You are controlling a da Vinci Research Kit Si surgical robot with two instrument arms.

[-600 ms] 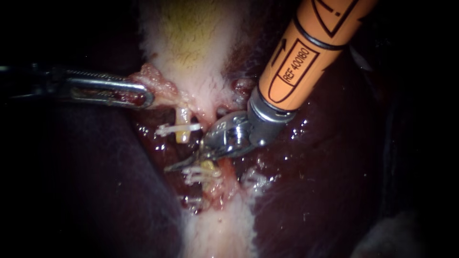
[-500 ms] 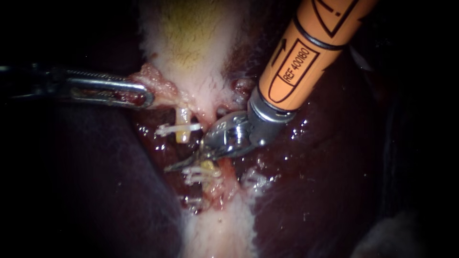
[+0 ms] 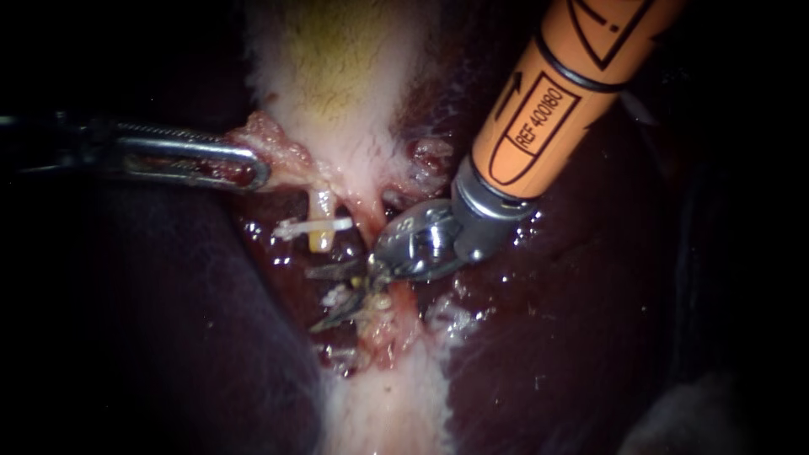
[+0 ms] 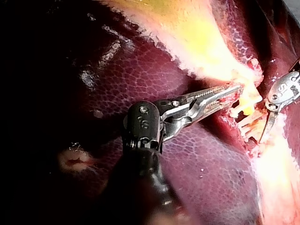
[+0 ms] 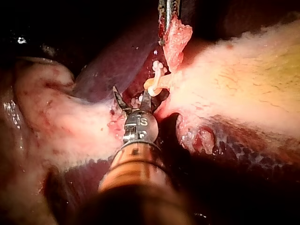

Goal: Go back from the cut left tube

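Liver (image 3: 573, 337) surrounds the site: wet, dark, soft, with little clearance. The gallbladder (image 3: 337, 76) is held taut, the left instrument (image 3: 257, 168) end effector clamped on a flap of its tissue. Right instrument (image 3: 333, 292) end effector: blades apart, gripping nothing, tips over the lower stump. Cut left tube (image 3: 321, 243) sits between the two instruments, with a clip (image 3: 295, 227) across the upper stump. Risk: retreating with the blades open could snag a clip or nick the liver. I'd close first, then back out along the shaft.
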